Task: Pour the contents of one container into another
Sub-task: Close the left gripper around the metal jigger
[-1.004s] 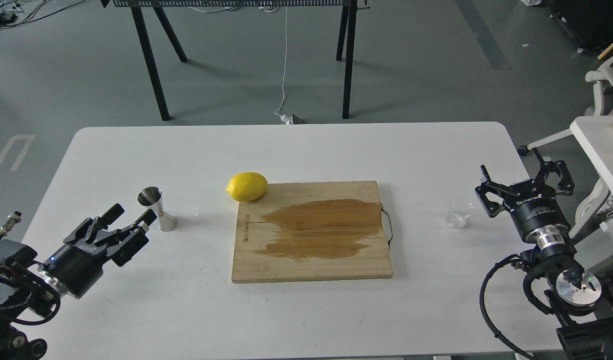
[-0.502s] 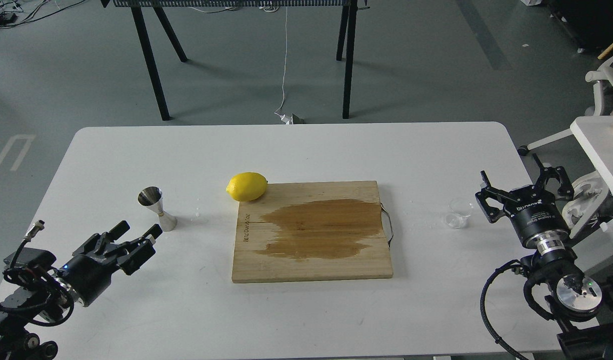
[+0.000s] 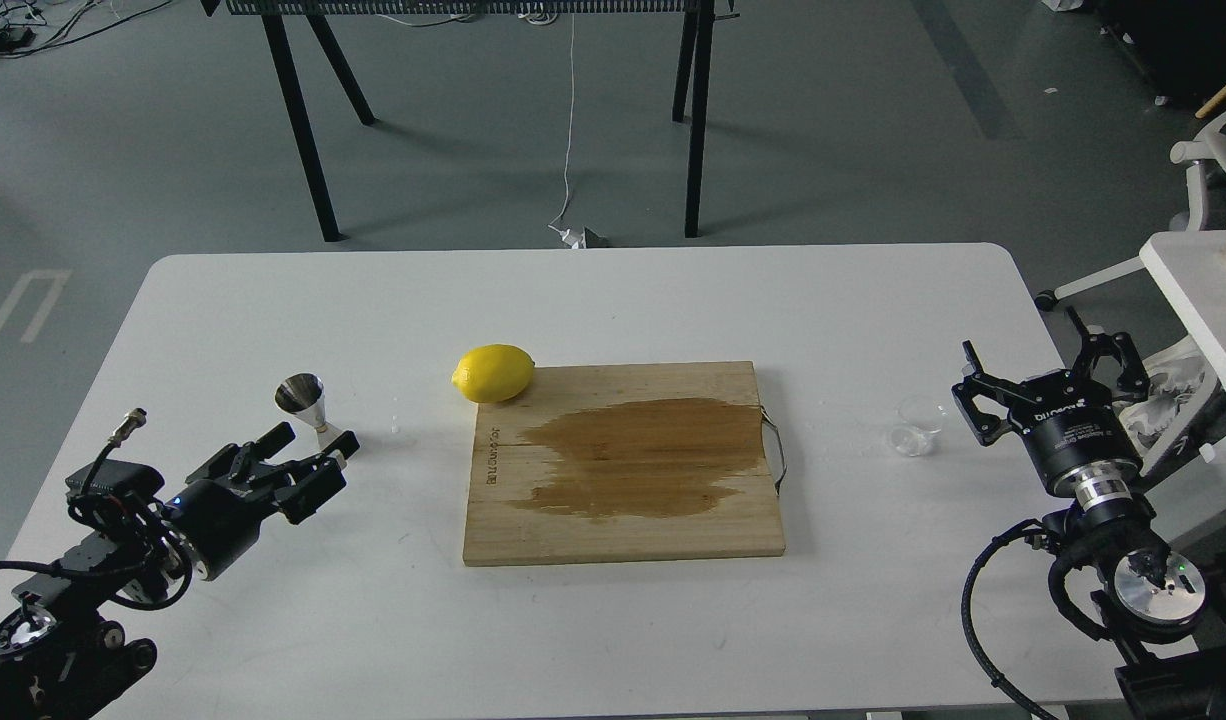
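Observation:
The steel jigger (image 3: 303, 395) stands upright on the left of the white table (image 3: 613, 300). My left gripper (image 3: 313, 448) is open, low over the table, with its fingertips on either side of the jigger's base and partly covering it; touch cannot be judged. The clear cup (image 3: 918, 425) sits upright near the right edge of the table, with a little liquid at its bottom. Just to the right of the cup, my right gripper (image 3: 1048, 350) is open and holds nothing, its fingers pointing away from me.
A wooden cutting board (image 3: 623, 520) with a large wet stain lies in the middle of the table. A yellow lemon (image 3: 493, 372) rests at its far left corner. A white shelf (image 3: 1198, 290) stands beyond the table's right edge.
My left gripper has moved right and forward, from left of the jigger to its base. My right gripper has shifted only slightly. Cup, jigger and lemon have stayed put.

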